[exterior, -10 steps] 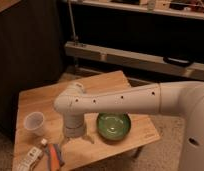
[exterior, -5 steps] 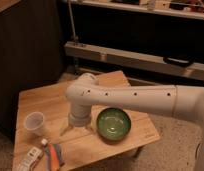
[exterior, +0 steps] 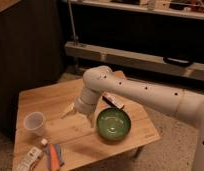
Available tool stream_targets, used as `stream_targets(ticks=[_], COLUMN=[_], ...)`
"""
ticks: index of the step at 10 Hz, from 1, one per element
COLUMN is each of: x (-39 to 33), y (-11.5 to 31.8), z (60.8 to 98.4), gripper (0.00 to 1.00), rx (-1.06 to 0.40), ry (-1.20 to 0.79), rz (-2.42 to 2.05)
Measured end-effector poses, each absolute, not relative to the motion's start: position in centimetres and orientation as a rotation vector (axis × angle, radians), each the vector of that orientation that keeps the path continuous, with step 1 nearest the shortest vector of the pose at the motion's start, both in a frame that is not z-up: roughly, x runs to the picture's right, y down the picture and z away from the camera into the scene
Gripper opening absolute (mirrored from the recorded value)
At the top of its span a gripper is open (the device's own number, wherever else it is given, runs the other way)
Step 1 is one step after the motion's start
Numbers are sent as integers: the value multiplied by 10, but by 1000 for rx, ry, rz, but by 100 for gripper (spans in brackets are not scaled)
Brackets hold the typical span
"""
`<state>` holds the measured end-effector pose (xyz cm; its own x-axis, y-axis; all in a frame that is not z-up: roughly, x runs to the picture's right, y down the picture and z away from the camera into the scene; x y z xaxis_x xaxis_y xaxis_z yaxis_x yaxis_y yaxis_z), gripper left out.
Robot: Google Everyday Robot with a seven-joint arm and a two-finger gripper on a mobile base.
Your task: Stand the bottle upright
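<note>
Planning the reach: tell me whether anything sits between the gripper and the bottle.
Nothing visible does. The open gripper hangs over the middle of the table; the bottle lies at its near left corner, bare wood between them. The cup stands off that line; an orange item lies close beside the bottle.

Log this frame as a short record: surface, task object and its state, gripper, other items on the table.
surface: wooden table
bottle: lying on its side at the table's front-left corner, not yet upright
gripper: open, empty, above mid-table between cup and bowl, apart from the bottle
cup: upright, left side
green bowl: upright, right of the gripper
orange-and-grey item: flat, beside the bottle
dark item: behind the bowl, unidentifiable
</note>
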<state>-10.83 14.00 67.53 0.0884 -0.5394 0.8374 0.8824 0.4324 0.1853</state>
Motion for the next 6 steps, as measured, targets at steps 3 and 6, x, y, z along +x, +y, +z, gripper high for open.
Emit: stream_targets(ticks=[3,6], x=[-128,-147], y=[140,142], z=[654,633], gripper=[80,80], rx=[-439,-504], ry=[-945,-882], rz=[-1042,-1033])
